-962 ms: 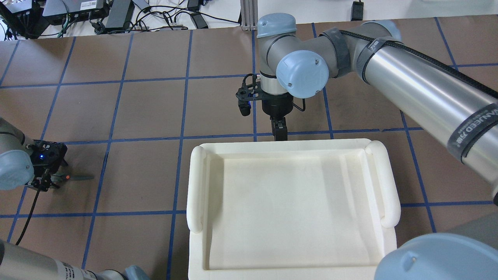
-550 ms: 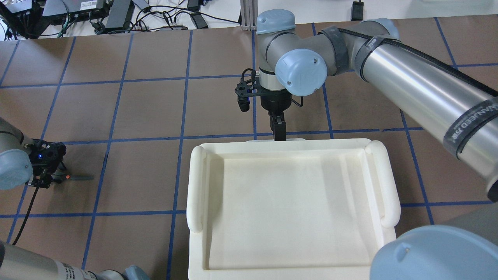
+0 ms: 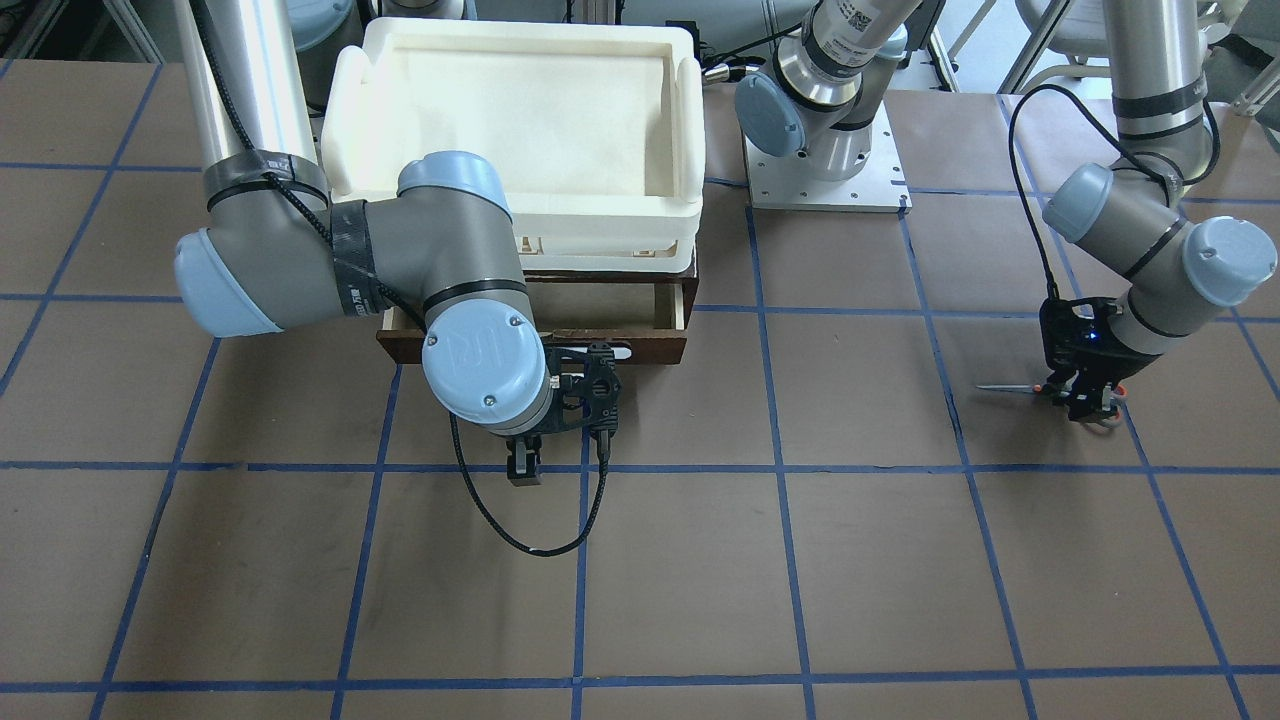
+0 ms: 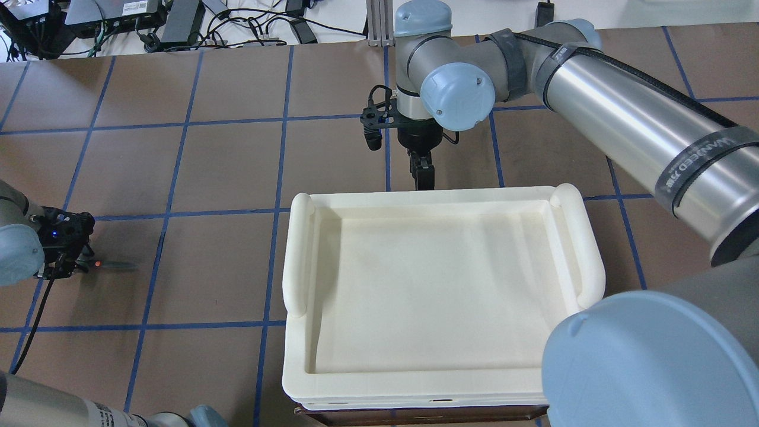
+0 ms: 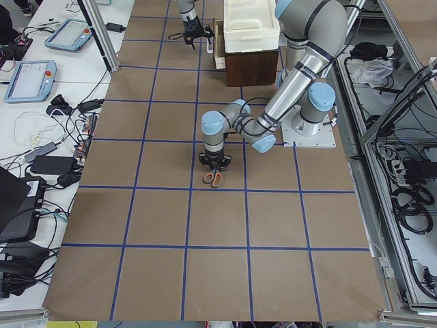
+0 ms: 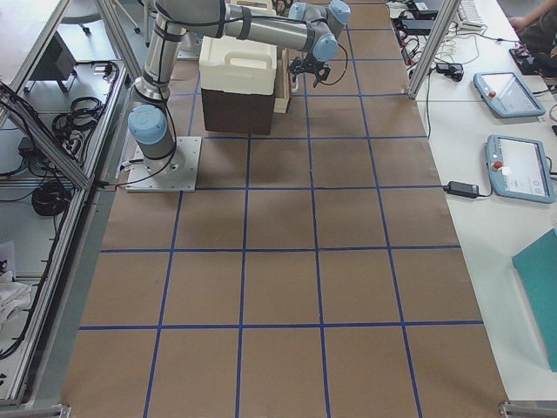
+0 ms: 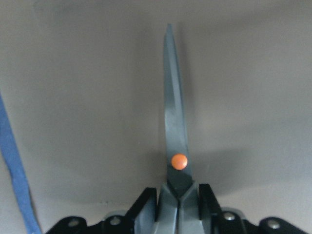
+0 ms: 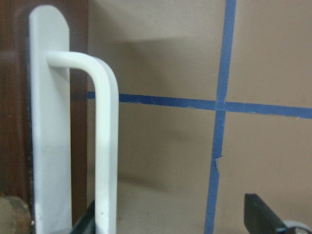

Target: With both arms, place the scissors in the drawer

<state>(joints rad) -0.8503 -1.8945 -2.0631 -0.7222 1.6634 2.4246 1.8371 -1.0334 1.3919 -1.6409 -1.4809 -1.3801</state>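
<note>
Pointing down, left fingers clamp the scissors; right fingers spread wide near the drawer handle

Scissors: handle loops were cut off by the left wrist view's lower edge;
Drawer: overhead, all but a dark sliver lay hidden beneath the white tray;
Right gripper: only two finger ends showed at its wrist view's lower edge.
</note>
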